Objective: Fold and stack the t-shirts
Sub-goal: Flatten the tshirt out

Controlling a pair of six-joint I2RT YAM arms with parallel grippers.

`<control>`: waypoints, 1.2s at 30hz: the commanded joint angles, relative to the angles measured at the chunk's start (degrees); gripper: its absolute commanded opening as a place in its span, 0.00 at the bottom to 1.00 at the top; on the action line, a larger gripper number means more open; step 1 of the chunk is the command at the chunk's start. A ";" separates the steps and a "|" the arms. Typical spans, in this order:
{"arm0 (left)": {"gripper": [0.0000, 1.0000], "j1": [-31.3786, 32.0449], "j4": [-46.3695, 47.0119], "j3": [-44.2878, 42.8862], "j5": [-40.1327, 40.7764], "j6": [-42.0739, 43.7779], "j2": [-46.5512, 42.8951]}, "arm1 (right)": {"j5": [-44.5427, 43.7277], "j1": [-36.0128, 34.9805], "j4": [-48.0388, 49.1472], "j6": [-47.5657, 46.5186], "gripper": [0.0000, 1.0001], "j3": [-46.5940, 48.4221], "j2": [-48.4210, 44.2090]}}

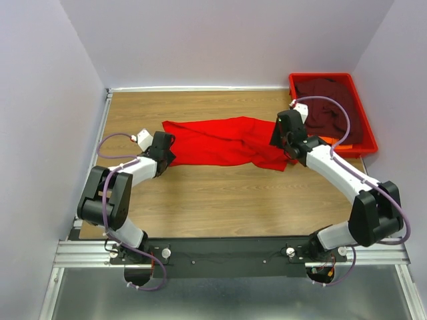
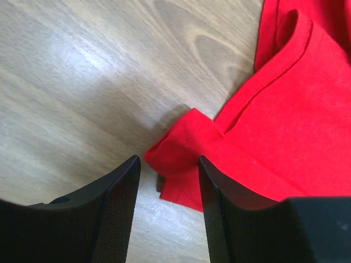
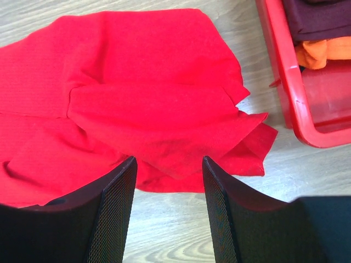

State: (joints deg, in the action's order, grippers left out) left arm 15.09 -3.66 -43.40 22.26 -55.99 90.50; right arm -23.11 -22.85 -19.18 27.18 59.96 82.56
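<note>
A bright red t-shirt lies crumpled across the middle of the wooden table. Its left corner lies between the fingertips of my left gripper, which is open. The shirt's right end sits just beyond my right gripper, also open and holding nothing. In the top view the left gripper is at the shirt's left edge and the right gripper at its right edge. A dark maroon t-shirt lies in the red tray.
The red plastic tray stands at the back right; its rim is close to the right gripper. An orange cloth lies in it under the maroon one. Walls enclose the table on three sides.
</note>
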 commanded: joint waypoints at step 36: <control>0.00 -8.85 -1.70 3.06 1.30 5.18 -22.47 | 0.79 0.26 2.74 3.93 0.61 -3.28 8.49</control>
State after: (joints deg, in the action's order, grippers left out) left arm 7.97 -3.95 -41.67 22.96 -52.95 70.00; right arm -21.58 -22.83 -18.57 30.00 54.65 89.60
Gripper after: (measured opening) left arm 0.009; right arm 0.611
